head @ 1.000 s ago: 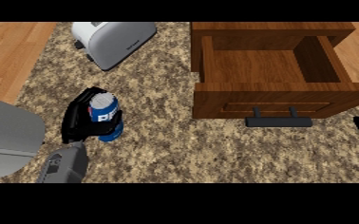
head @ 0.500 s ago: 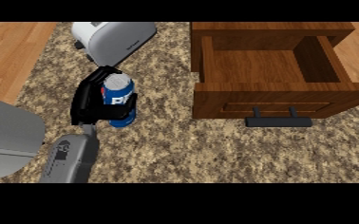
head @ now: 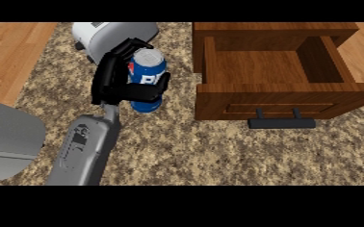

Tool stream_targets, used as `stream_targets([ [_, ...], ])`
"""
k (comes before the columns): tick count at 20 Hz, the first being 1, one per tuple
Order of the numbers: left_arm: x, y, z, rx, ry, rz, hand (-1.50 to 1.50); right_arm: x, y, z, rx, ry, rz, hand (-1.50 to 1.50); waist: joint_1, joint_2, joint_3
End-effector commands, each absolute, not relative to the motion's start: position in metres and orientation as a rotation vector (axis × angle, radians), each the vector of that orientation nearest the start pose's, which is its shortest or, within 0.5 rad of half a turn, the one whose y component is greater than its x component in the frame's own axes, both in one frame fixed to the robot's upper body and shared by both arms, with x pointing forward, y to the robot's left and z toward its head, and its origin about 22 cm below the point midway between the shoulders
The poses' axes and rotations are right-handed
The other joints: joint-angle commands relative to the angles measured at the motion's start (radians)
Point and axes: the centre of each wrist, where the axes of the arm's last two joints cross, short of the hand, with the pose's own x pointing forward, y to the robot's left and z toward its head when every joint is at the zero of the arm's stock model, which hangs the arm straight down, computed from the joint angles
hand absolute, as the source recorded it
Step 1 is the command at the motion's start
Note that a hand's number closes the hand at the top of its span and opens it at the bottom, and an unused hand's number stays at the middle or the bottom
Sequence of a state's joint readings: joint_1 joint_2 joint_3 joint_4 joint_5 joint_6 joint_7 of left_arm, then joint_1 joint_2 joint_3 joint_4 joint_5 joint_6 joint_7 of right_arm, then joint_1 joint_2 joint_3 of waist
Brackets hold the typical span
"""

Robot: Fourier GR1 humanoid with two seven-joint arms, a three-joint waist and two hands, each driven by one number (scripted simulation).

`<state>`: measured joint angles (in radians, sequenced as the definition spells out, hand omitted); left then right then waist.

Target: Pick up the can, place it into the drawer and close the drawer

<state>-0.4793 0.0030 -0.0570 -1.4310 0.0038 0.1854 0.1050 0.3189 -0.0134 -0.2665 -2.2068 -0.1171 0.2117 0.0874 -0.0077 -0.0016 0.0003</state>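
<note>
A blue can (head: 148, 75) with a silver top is upright, raised over the granite counter left of the drawer. My left hand (head: 112, 79) is shut on it, fingers and thumb curled round its body from the left. The wooden drawer (head: 277, 101) stands pulled out at the right, its inside bare, with a black handle (head: 282, 123) on its front. The can is a short way from the drawer's left wall and outside it. My right hand does not show.
A white toaster (head: 107, 32) sits just behind my left hand at the counter's back. A grey rounded object (head: 16, 142) lies at the left edge. A wooden strip (head: 21, 48) borders the counter on the far left.
My left hand has carried the can up and to the right, from low on the counter toward the drawer's left side. The forearm has come further into view.
</note>
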Motion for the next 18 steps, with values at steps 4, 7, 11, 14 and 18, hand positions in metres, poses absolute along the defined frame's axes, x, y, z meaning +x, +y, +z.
stream_targets([
  [4,0.363,0.104,0.154,-0.046,-1.782,-0.129,1.50,0.149,-0.305,0.097,-0.196,-1.848,-0.038,-1.50,-0.005,0.003,0.000],
  [7,0.356,0.076,0.187,-0.046,-1.802,-0.147,1.50,0.148,-0.303,0.105,-0.211,-1.840,-0.036,-1.50,-0.004,0.002,0.000],
  [11,0.375,0.057,0.218,-0.033,-1.823,-0.143,1.50,0.129,-0.297,0.097,-0.174,-1.832,-0.037,-1.50,-0.019,0.002,0.000],
  [14,0.371,0.037,0.218,-0.030,-1.805,-0.152,1.50,0.137,-0.305,0.095,-0.196,-1.819,-0.011,-1.50,-0.015,0.002,0.000],
  [18,0.383,0.014,0.235,-0.014,-1.816,-0.163,1.50,0.139,-0.301,0.104,-0.193,-1.832,-0.031,-1.50,-0.026,0.004,0.000],
])
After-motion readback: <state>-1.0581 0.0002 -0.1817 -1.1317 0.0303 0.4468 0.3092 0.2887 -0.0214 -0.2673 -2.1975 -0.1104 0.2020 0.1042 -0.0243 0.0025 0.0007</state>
